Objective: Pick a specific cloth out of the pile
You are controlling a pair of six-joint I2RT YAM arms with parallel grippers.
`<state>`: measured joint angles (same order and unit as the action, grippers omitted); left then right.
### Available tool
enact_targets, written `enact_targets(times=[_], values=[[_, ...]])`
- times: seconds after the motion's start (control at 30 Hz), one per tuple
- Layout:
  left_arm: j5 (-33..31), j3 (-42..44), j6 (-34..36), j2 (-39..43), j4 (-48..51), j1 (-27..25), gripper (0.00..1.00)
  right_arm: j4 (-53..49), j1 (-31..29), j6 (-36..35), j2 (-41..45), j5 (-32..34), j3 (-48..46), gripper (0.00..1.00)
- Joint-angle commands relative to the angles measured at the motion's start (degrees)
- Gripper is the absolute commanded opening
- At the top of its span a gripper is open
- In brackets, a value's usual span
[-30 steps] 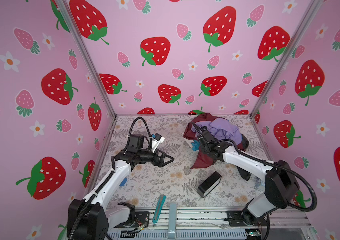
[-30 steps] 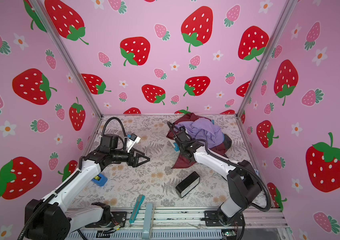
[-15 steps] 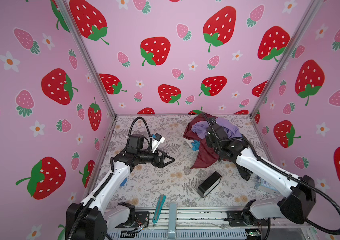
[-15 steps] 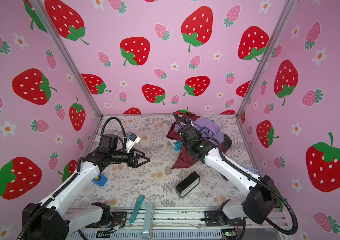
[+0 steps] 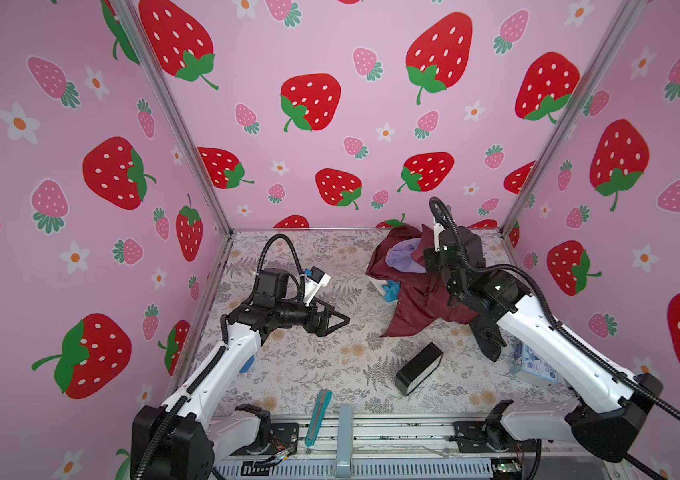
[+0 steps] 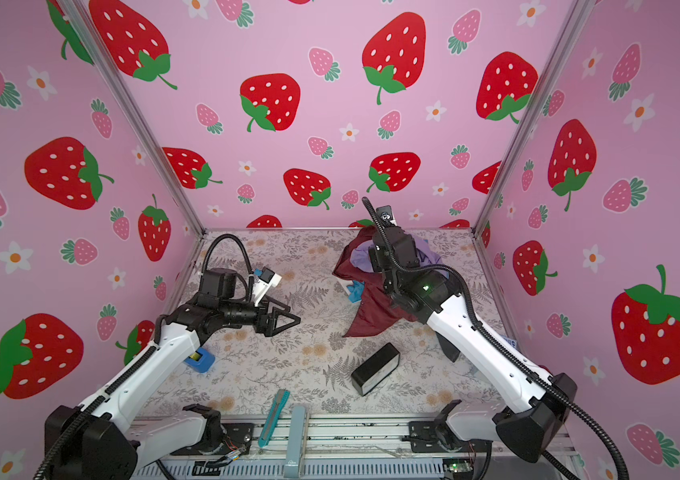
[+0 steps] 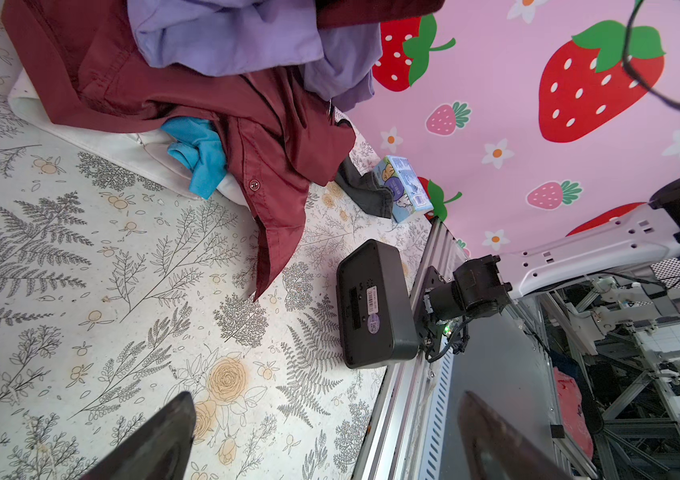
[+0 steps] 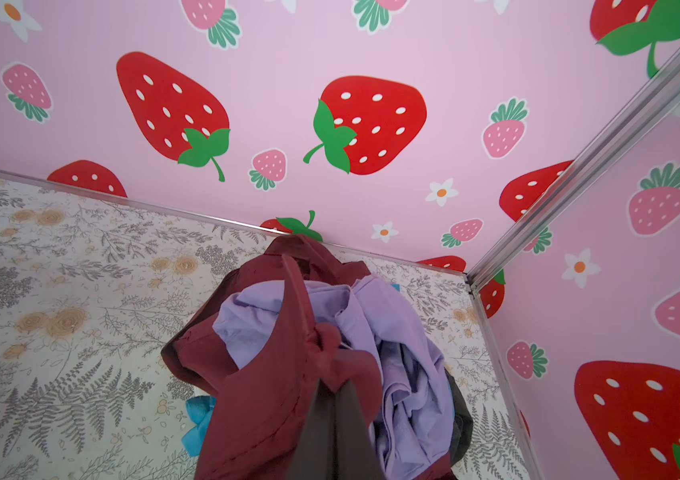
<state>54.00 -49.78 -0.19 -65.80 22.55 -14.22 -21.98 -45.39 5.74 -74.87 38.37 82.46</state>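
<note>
Floral mat, right of centre in the top views: our right gripper (image 8: 332, 399) has risen, pinched on the cloth (image 5: 417, 299), lifting it off the pile (image 6: 375, 266). Left gripper (image 5: 336, 322) waits, fingers wide.

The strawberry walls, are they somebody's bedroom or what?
Probably not a bedroom: it looks like a robot test booth. Strawberry wall panels on a metal frame box in a small table, where two robot arms are bolted down; beyond the frame, the left wrist view shows workshop racks.
</note>
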Motion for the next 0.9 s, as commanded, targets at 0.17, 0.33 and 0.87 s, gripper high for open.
enact_targets(times=[0.17, 0.33, 0.87], values=[[0.9, -1.9, 1.2, 1.3, 0.2, -0.4, 0.99, 2.4, -1.4, -4.5, 1.0, -1.6, 9.7, 0.00], [0.9, -1.8, 1.2, 1.5, 0.2, -0.4, 0.99, 2.7, -2.5, -6.7, -0.1, -1.1, 13.5, 0.00], [0.9, -1.8, 1.3, 1.4, 0.1, -0.5, 0.99, 8.0, -3.9, -17.4, -6.5, 0.1, 31.0, 0.00]])
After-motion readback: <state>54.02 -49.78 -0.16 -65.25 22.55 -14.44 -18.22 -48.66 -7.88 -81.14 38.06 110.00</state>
